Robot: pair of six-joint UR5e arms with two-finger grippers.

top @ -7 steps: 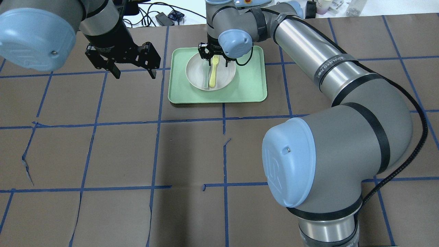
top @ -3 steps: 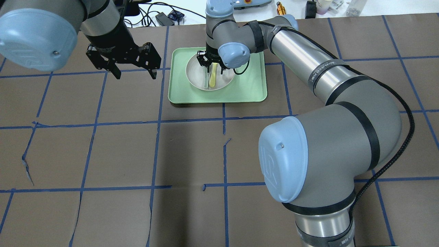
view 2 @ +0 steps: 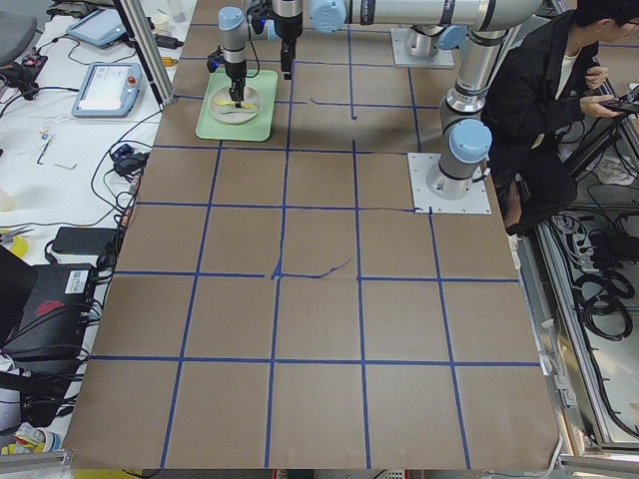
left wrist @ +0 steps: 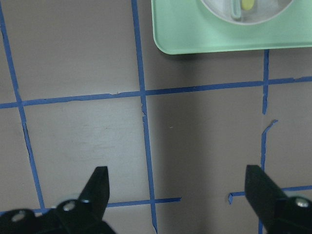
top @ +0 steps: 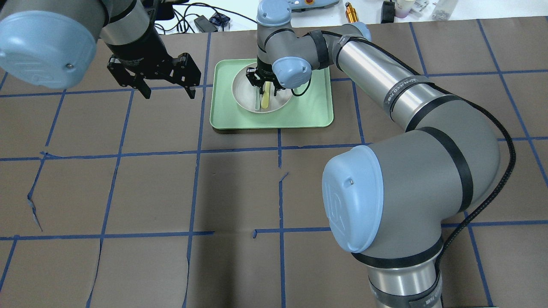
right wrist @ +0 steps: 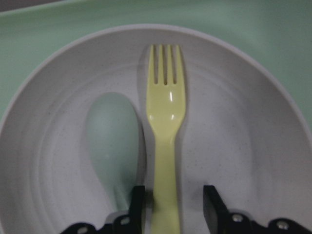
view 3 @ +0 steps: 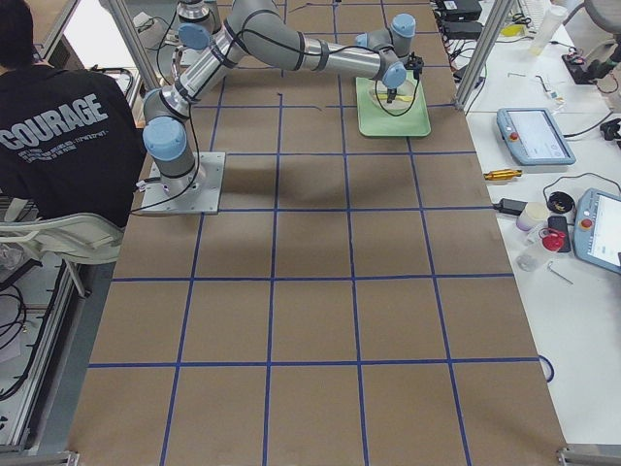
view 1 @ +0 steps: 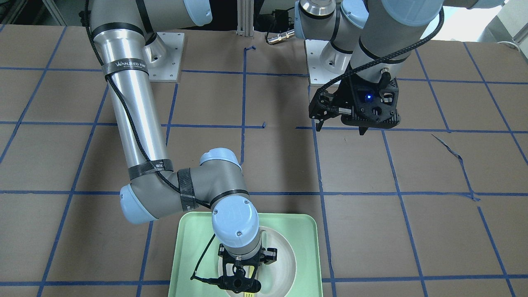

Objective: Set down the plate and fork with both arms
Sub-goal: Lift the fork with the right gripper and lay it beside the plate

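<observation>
On the brown table (top: pixel 150 192) taped in blue squares, the mint-green tray (top: pixel 317 111) sits at the far side with the off-white plate (top: pixel 242 92) on it. The left gripper (top: pixel 168 94) hangs near the tray, jaws spread wide. A pale green spoon (right wrist: pixel 112 141) and the yellow fork (right wrist: pixel 165 146) lie side by side in the plate. The right gripper (right wrist: pixel 173 202) straddles the fork's handle, fingers parted, not clamped.
</observation>
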